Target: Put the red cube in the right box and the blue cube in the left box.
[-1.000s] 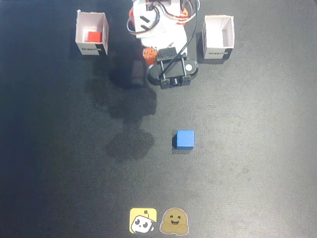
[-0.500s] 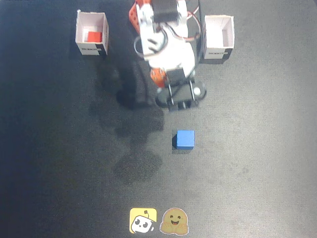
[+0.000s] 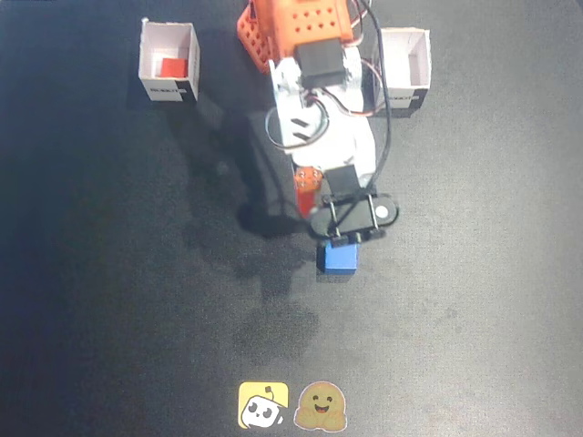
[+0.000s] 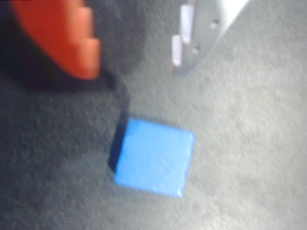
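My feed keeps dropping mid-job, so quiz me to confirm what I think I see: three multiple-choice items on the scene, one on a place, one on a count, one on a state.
1. Where is the red cube in the fixed view?
A. Inside the white box at upper left
B. On the mat beside the stickers
C. Between the fingers

2. How many white boxes are in the fixed view?
A. One
B. Two
C. Three

3. What state is the gripper in?
A. Shut on the blue cube
B. Shut on nothing
C. Open, cube not yet between the fingers

Answers:
1. A: red shows inside the upper-left box.
2. B: the other box stands at upper right.
3. C: the wrist view shows the fingers apart, with the blue cube lying on the mat beyond them.
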Robot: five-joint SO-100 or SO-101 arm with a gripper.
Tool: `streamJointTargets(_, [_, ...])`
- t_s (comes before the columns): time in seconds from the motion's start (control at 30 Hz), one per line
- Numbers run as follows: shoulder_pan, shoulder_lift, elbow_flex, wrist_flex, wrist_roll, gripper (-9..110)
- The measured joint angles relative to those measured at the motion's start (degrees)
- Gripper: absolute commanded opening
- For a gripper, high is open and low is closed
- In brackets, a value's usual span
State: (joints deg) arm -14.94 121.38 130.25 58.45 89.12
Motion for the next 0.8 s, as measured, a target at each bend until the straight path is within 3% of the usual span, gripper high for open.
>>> streamJointTargets(0.8, [-2.64, -15.03, -0.09, -11.43, 3.69, 22])
